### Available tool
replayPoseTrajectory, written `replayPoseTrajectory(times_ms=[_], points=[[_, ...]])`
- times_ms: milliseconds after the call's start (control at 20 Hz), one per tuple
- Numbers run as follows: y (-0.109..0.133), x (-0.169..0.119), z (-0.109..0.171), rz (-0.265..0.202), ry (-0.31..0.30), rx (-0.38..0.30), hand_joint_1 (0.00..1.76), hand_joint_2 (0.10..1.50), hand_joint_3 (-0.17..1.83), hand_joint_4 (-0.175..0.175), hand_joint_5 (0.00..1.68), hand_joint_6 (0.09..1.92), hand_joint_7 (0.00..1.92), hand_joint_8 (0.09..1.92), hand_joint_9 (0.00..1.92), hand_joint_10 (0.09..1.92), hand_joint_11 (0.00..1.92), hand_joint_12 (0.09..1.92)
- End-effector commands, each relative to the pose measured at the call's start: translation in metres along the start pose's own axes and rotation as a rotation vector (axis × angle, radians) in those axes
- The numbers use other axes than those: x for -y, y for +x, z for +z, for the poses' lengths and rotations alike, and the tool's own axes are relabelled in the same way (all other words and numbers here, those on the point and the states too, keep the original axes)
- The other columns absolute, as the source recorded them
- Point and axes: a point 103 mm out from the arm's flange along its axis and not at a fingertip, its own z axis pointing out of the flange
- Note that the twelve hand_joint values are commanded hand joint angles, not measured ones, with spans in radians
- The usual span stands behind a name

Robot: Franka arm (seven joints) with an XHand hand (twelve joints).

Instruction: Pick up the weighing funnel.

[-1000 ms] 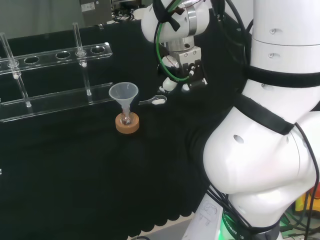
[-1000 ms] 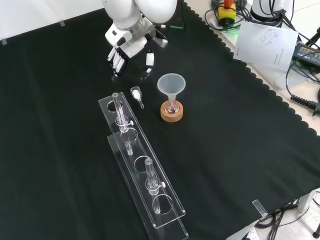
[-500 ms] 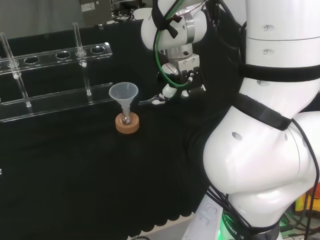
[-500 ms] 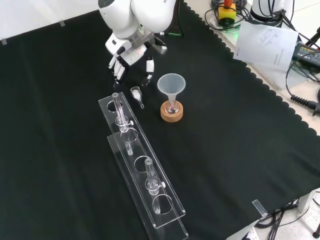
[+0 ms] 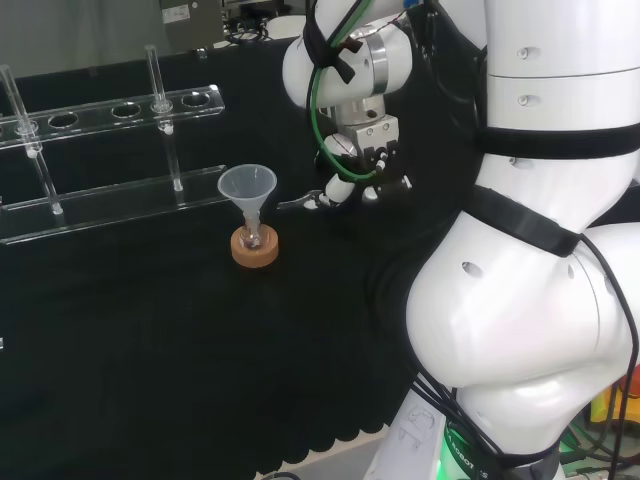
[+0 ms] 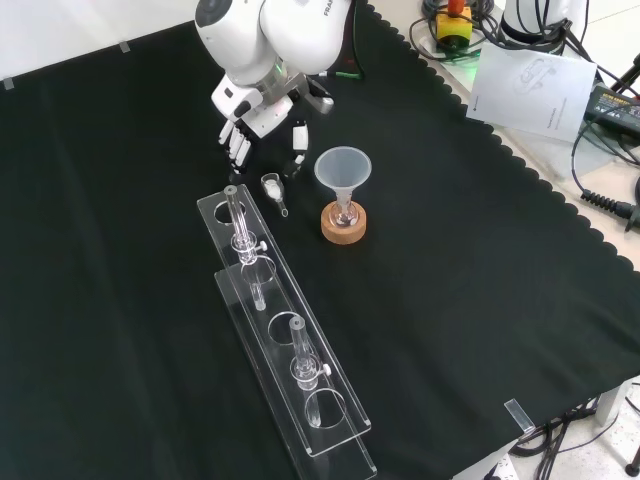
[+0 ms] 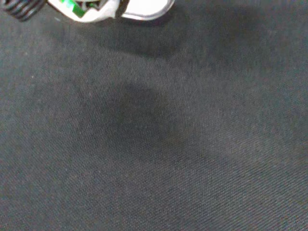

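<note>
The weighing funnel is a small clear scoop with a short stem. It lies on the black cloth between the rack and the big funnel, with white matter in its bowl. In the head view the weighing funnel lies just left of the hand. The hand hangs close above its far end with straight fingers and thumb spread, pointing down and holding nothing. A blurred white part of the hand borders bare cloth in the wrist view.
The big funnel stands in a small flask on a cork ring, right of the weighing funnel in the front view. A clear tube rack with upright tubes runs toward the front view's bottom. White arm links stand at the head view's right.
The hand has come lower and nearer the weighing funnel, moving slightly down in the head view. The weighing funnel and the other ware have not moved.
</note>
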Motion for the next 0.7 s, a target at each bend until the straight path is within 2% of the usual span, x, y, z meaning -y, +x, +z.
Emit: replayPoseTrajectory(times_ms=[50,700], points=[[0.0033,-0.0029,0.0056,-0.007,0.005,-0.007,0.85,0.66,0.6,-0.064,0.6,0.09,0.55,0.72,0.7,0.57,0.42,1.31],[0.0082,-0.0036,0.0112,-0.005,-0.027,0.01,0.87,0.65,0.61,-0.064,0.61,0.09,0.57,0.73,0.73,0.58,0.42,1.31]])
